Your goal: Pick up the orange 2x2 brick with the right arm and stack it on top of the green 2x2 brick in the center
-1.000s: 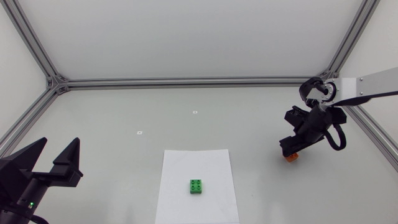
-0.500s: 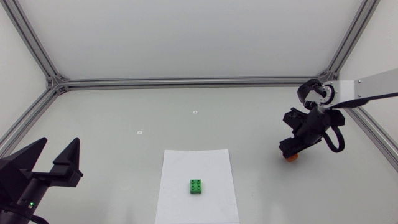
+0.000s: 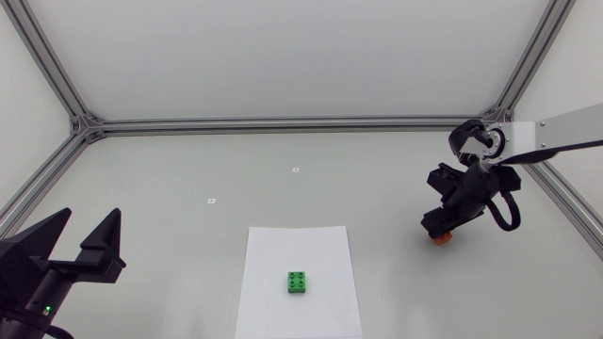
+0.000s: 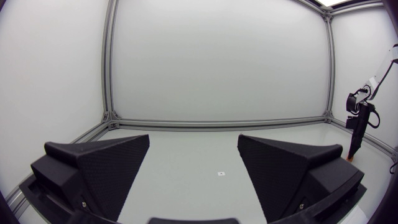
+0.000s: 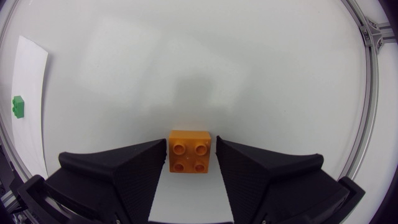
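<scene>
Left gripper parked at the bench edge, fingers wide apart, unchanged. Green 2x2 brick on white sheet, centre, untouched. Right gripper has held its height in the last second. Its fingers now flank orange 2x2 brick with slim gaps either side, not clamped. Brick rests on bench, well right of green. Judgement: closing comes next.

White panels are enclosing a pale grey table, with metal rails running along its edges. A white sheet of paper is lying on it.
</scene>
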